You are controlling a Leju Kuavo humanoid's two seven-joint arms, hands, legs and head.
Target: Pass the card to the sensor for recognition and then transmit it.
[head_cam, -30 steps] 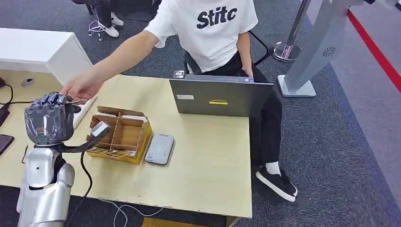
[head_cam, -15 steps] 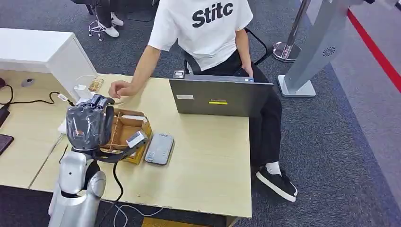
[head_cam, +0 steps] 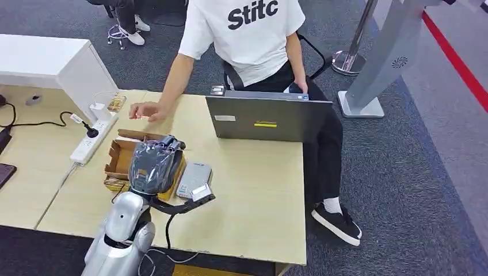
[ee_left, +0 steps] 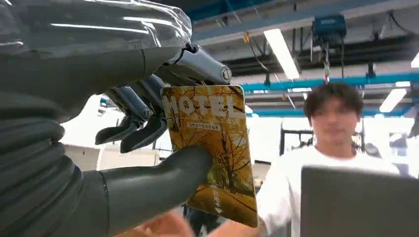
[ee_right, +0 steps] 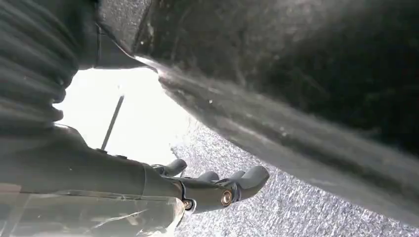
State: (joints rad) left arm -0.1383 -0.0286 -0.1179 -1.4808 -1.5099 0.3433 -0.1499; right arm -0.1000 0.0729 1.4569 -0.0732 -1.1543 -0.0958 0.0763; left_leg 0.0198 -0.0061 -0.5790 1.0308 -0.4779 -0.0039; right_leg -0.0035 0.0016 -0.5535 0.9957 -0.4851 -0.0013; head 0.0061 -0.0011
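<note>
The left hand, wrapped in clear plastic film, is raised above the wooden table, hanging over the right part of the compartmented cardboard box and just left of the grey card reader. In the left wrist view the left hand pinches a yellow hotel key card between the thick grey thumb and the darker fingers; the card stands nearly upright, printed with autumn trees and the word "MOTEL" across its upper part. The card reader lies flat on the table, touching or just beside the box's right wall. Farther back stands an open grey laptop, its lid turned toward the robot. A person in a white T-shirt sits behind it, with one hand resting on the far left part of the table near a white power strip. The right hand hangs over grey carpet, its fingers loosely apart with nothing in them. A grey kiosk stand rises from the floor at the far right.
</note>
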